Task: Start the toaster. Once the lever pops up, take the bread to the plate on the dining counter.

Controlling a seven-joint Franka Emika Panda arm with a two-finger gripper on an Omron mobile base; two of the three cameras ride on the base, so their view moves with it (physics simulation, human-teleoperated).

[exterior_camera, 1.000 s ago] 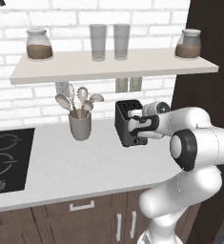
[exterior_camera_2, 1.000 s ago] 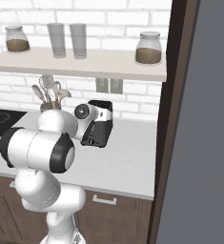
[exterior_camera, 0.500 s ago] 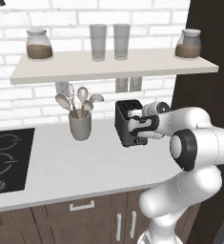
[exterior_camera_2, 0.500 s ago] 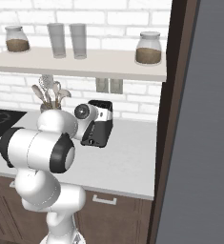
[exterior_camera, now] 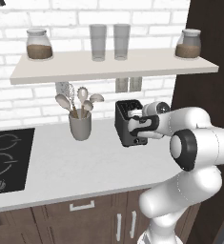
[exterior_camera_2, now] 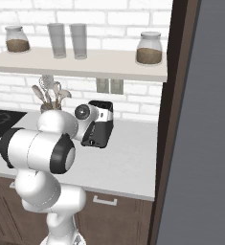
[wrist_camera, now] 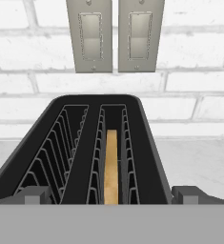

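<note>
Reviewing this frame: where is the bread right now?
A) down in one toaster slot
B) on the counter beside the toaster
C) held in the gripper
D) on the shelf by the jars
A: in the hand view the bread stands edge-up inside the right-hand slot of the toaster.

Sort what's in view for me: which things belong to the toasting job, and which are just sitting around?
Job: toaster, bread in its right slot, gripper at the toaster's near end.

Bystanders: utensil crock, cooktop, two glasses, two jars, wall switches.
</note>
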